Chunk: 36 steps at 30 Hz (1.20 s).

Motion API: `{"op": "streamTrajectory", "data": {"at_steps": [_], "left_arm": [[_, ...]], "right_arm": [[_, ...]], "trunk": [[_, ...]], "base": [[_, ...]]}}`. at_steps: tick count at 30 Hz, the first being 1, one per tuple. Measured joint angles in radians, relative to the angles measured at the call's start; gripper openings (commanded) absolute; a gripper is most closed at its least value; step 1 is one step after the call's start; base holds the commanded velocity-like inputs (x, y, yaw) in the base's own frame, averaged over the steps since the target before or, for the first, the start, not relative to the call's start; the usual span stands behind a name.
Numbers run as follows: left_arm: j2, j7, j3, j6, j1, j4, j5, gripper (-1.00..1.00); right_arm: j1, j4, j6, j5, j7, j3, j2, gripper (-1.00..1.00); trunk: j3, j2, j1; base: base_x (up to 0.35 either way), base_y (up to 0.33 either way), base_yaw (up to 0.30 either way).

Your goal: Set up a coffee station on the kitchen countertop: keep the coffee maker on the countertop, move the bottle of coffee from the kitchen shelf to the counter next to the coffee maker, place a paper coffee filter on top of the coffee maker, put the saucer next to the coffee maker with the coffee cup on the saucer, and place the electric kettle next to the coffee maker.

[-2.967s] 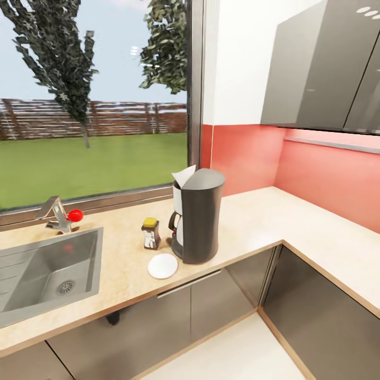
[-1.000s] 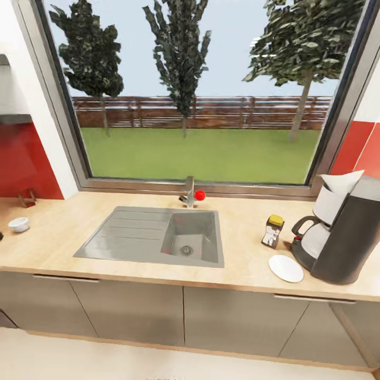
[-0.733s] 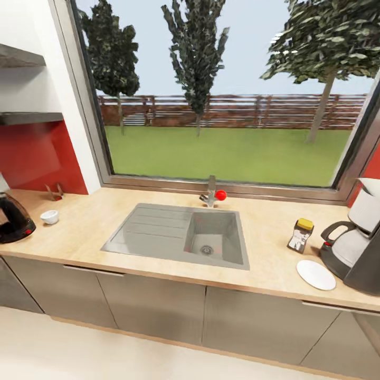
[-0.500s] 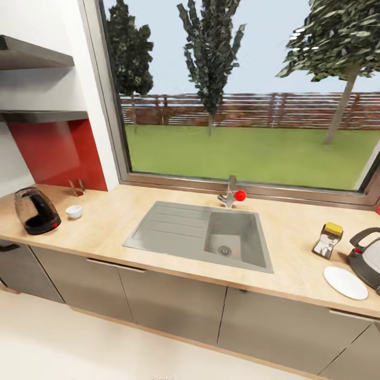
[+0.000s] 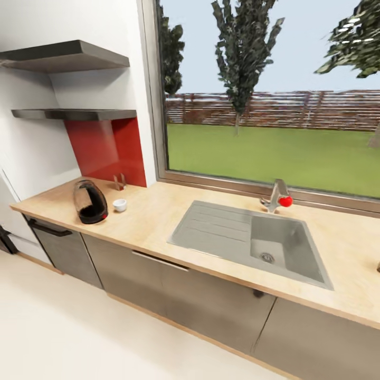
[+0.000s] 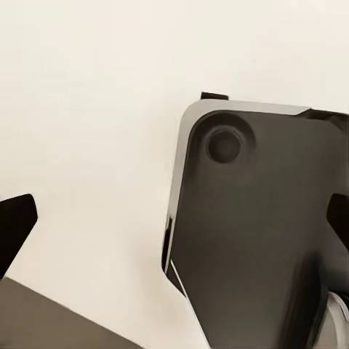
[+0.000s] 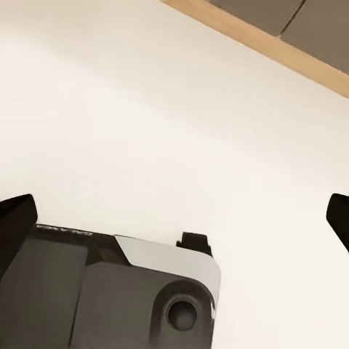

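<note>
The black electric kettle [image 5: 91, 202] with a clear body and a red switch stands on the wooden countertop [image 5: 158, 216] near its left end. A small white coffee cup [image 5: 120, 205] sits just right of it, apart from it. My left gripper [image 6: 174, 225] hangs open over the pale floor, its dark fingertips [image 6: 14, 225] far apart with nothing between them. Open as well, my right gripper [image 7: 174, 222] points down at the floor, fingertips [image 7: 14, 222] spread wide.
A steel sink [image 5: 248, 240] with a red-knobbed faucet [image 5: 277, 196] lies below the window. Two dark shelves [image 5: 68, 55] hang on the left wall. A small metal holder [image 5: 120, 182] stands against the red backsplash. The robot's dark base [image 6: 254, 233] lies under the grippers.
The head view has swung left along the counter. The coffee maker, bottle and saucer have slid out at the right; the kettle, cup and shelves have come in at the left.
</note>
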Motion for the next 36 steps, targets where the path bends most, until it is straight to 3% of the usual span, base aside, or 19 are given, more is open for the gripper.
{"op": "streamTrajectory", "data": {"at_steps": [11, 19, 36], "left_arm": [[0.000, 0.000, 0.001, 0.000, 0.000, 0.000, 0.000, 1.00], [0.000, 0.000, 0.001, 0.000, 0.000, 0.000, 0.000, 1.00], [0.002, 0.000, 0.001, 0.000, 0.000, 0.001, 0.000, 1.00]], "right_arm": [[0.000, 0.001, -0.001, 0.001, -0.002, 0.000, 0.000, 1.00], [0.000, 0.053, -0.003, 0.007, 0.001, 0.004, 0.001, 1.00], [0.000, 0.056, -0.002, 0.006, 0.003, 0.004, 0.001, 1.00]], "trunk": [[0.000, 0.000, 0.000], [0.000, 0.000, 0.000], [0.000, 0.000, 0.000]], "base": [[0.092, 0.327, 0.261], [0.093, 0.327, 0.028], [0.093, 0.327, 0.000]]}}
